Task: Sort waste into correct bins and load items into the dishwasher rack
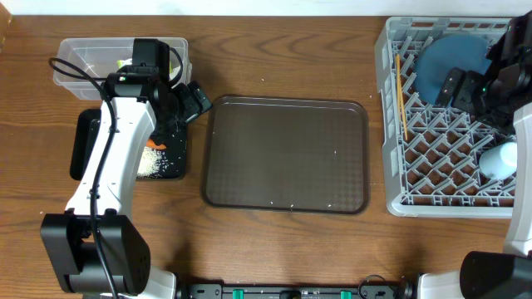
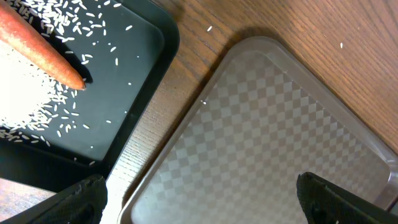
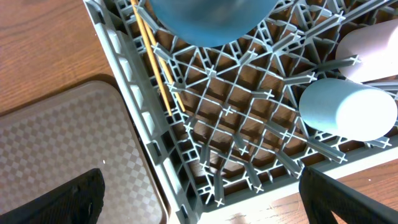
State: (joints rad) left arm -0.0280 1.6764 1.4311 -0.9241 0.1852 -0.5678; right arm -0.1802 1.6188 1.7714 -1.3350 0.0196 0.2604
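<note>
From above, the dark brown serving tray (image 1: 287, 154) lies in the middle of the wooden table (image 1: 274, 50). To its left, just beside its edge, is the shallow black tray (image 1: 173, 154), holding a heap of white rice (image 1: 158, 164) and a small orange carrot (image 1: 155, 146). Behind that, farther from the brown tray, stands the clear tub (image 1: 79, 62) with the crumpled yellow-green wrapper (image 1: 129, 63) inside. My left pincer (image 1: 193, 100) hangs at the brown tray's far left corner. Just to the tray's right sits the grey dishwasher rack (image 1: 392, 166), with the dark blue dish (image 1: 449, 62), the chopsticks (image 1: 400, 91) along its near wall and the light blue cup (image 1: 499, 159) inside. My right pincer (image 1: 455, 87) hovers over the dish.

From my left wrist, the brown serving tray (image 2: 267, 137) fills the right side. A strip of table separates it from the black tray (image 2: 127, 68), where the carrot (image 2: 43, 46) lies across the rice (image 2: 25, 87). My left pincer (image 2: 199, 202) is spread wide, with nothing between its fingertips (image 2: 74, 202).

From my right wrist, a corner of the brown serving tray (image 3: 62, 143) shows at the left, beside the rack (image 3: 217, 124). The chopsticks (image 3: 155, 62) lie against the rack wall nearest that tray. The dish (image 3: 211, 18) is at the top, and the cup (image 3: 348, 109) lies on its side farthest from the tray. My right pincer (image 3: 199, 199) is also spread wide and holds nothing.
</note>
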